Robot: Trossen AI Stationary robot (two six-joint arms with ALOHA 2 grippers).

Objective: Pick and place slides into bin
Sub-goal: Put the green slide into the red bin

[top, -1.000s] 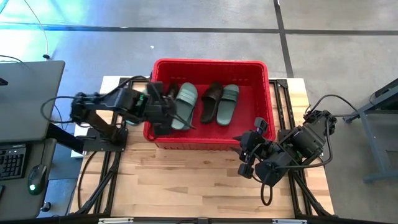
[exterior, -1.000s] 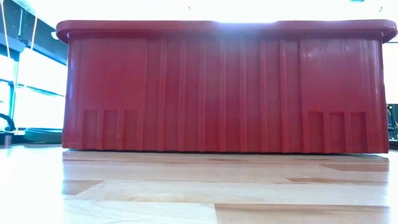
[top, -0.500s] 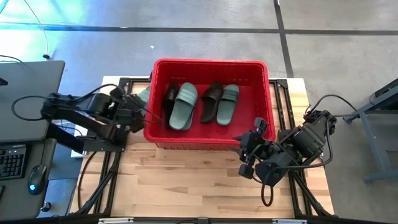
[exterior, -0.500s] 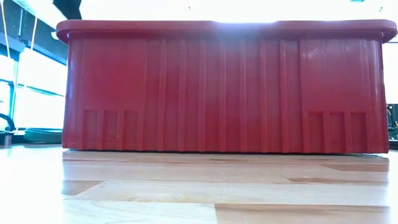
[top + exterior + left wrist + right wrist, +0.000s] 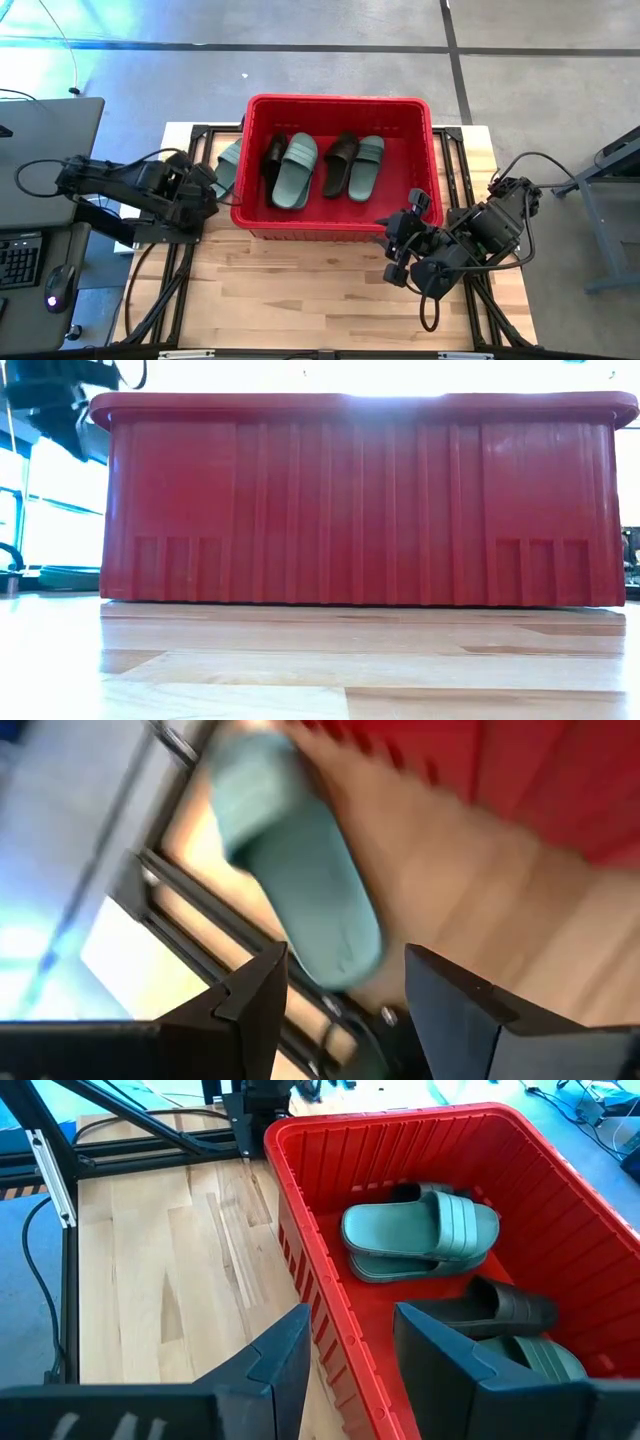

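With parted, empty fingers the left gripper (image 5: pixel 207 184) faces the green slide (image 5: pixel 229 158) just ahead, beside the bin (image 5: pixel 340 225), ready to close in and grasp, while the right gripper (image 5: pixel 392 247) waits unclenched.

Left hand (image 5: pixel 207 186) and right hand (image 5: pixel 392 248) both gape, empty.

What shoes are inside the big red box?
Inside the red bin lie at least five slides: a black one beside two stacked green ones, then another black one beside a green one. Anything else tucked beneath them is hidden. One more green slide lies outside on the table.
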